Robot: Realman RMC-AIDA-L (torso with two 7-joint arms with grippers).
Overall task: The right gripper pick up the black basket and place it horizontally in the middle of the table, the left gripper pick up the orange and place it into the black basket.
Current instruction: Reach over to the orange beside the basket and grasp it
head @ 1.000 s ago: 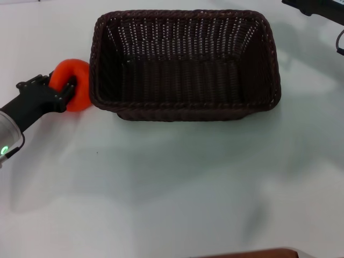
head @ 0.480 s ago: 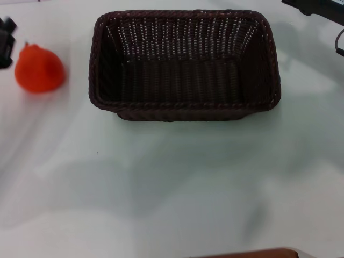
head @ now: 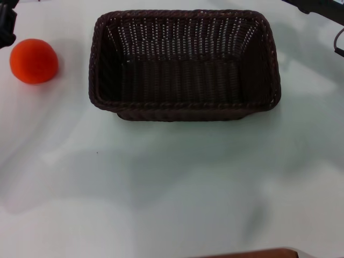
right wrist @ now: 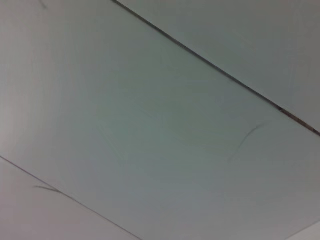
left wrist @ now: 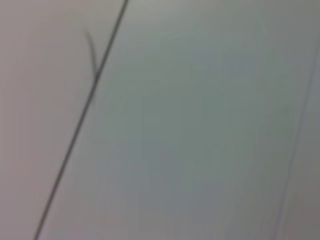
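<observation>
The black basket [head: 183, 64] stands upright and lengthwise across the far middle of the white table [head: 172, 188]; nothing lies in it. The orange [head: 33, 61] rests on the table to the left of the basket, well apart from its wall, and nothing holds it. Only a black tip of my left gripper [head: 5, 24] shows at the far left edge, just beyond the orange and not touching it. A black part of my right gripper [head: 317, 6] shows at the far right corner, away from the basket. Both wrist views show only a pale surface with thin dark lines.
A thin black cable [head: 339, 40] hangs at the right edge. A brown strip [head: 252, 253] lies along the near edge of the table. Bare white table stretches in front of the basket.
One second ago my left gripper was around the orange beside the basket's left wall. The orange now lies free farther left, and the gripper has drawn back to the far left corner.
</observation>
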